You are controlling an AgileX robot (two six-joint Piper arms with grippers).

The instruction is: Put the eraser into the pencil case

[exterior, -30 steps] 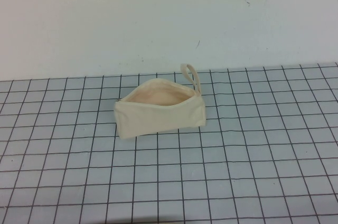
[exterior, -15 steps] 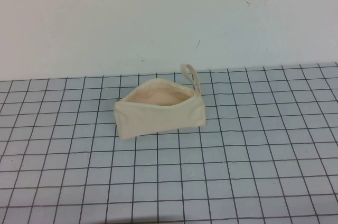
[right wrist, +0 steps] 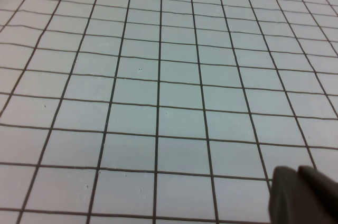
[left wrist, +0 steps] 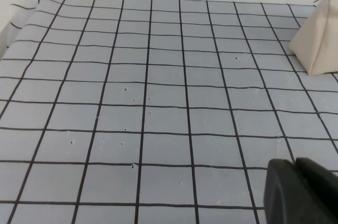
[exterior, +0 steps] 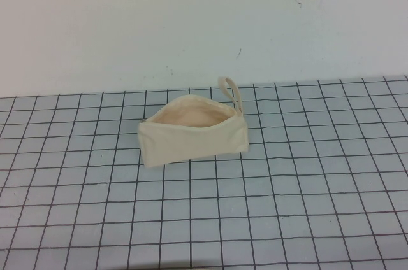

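Observation:
The pencil case (exterior: pixel 191 131) is a cream fabric pouch standing on the grid mat, mouth open upward, peach lining showing, with a loop strap (exterior: pixel 231 92) at its far right end. One end of it also shows in the left wrist view (left wrist: pixel 318 44). The eraser is not visible in any view. Neither gripper appears in the high view. My left gripper (left wrist: pixel 294 162) hangs over bare mat, well away from the pouch, its dark fingers pressed together with nothing between them. My right gripper (right wrist: pixel 297 170) is also over bare mat, fingers together and empty.
The grey grid mat (exterior: pixel 287 206) covers the table. A plain white wall (exterior: pixel 191 21) rises behind it. The mat's edge with a white surface beyond shows in the left wrist view (left wrist: pixel 16 12).

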